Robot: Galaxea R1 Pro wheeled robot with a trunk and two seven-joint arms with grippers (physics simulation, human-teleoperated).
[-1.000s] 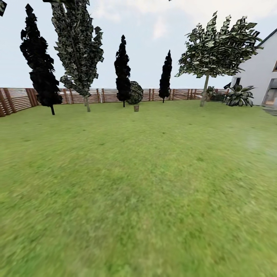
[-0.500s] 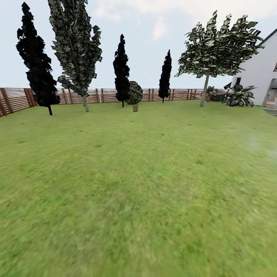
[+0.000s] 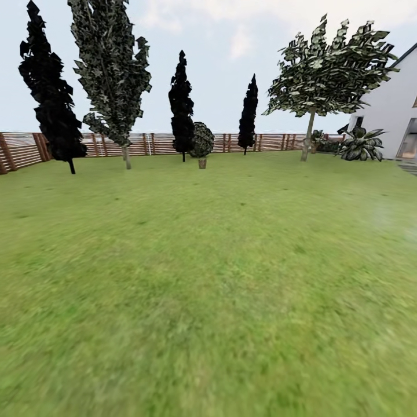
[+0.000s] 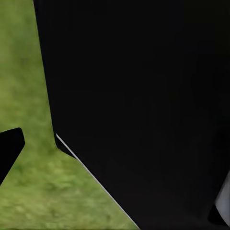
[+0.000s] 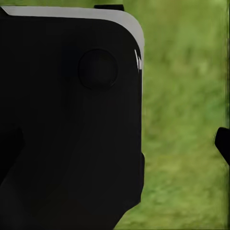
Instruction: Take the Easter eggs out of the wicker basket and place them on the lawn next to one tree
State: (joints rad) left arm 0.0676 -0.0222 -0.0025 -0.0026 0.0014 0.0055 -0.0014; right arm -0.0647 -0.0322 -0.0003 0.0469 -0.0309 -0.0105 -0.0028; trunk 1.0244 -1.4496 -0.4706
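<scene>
Lawn (image 3: 220, 278) stretching to far tree (image 3: 324, 69), basket far off, jaws' state untellable.

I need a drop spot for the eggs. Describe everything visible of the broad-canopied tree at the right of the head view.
The tree stands upright at the far right of the lawn, near the wooden fence and the white house. Its trunk is thin, bare and pale grey-brown, leaning slightly, rooted in grass. Above it a wide, flat-topped canopy of mottled grey-green, flat, angular leaves spreads sideways against the sky. A spiky-leaved plant sits to its right. Nothing visibly touches the trunk.
</scene>
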